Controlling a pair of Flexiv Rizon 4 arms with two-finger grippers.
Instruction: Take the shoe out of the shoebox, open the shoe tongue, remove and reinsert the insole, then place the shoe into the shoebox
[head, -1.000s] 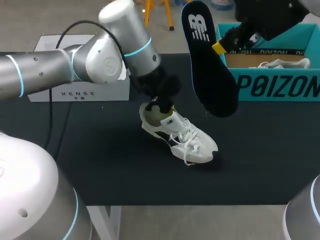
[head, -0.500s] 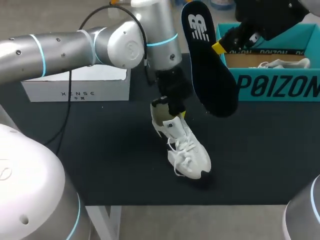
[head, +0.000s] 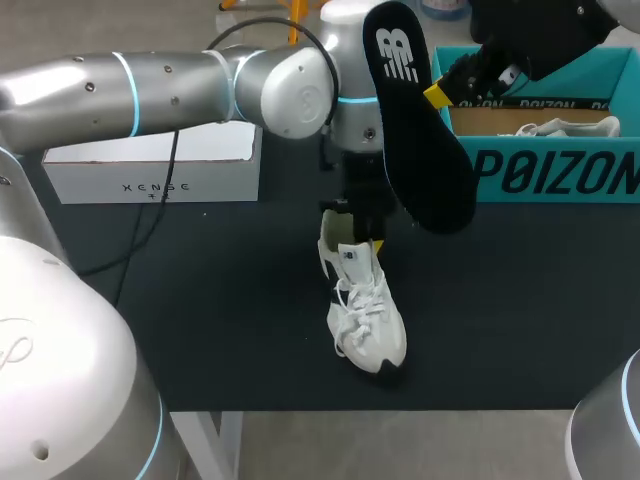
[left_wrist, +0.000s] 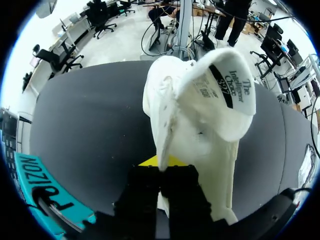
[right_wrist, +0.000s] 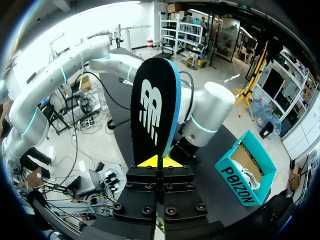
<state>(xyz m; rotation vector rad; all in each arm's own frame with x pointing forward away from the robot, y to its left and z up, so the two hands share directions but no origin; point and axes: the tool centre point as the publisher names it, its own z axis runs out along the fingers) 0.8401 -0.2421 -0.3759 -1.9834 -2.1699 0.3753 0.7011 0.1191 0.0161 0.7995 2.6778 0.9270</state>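
Clamps the shoe (head: 365, 305) at the side of its collar with the left end effector (head: 360, 235), on the worktop (head: 200, 300). Pinches the removed insole (head: 415, 130) aloft in the right end effector (head: 438, 95), left of the shoebox (head: 540, 170). Apparently leaves reinsertion and boxing.

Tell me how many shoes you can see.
2. One white shoe stands on the table, its side collar rim in the left gripper; a second shoe lies in the teal shoebox, partly hidden by its wall.

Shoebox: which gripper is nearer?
Right. The right gripper, shut on the insole, sits beside a corner of the shoebox; the left gripper pinches the side of the shoe's collar, farther off.
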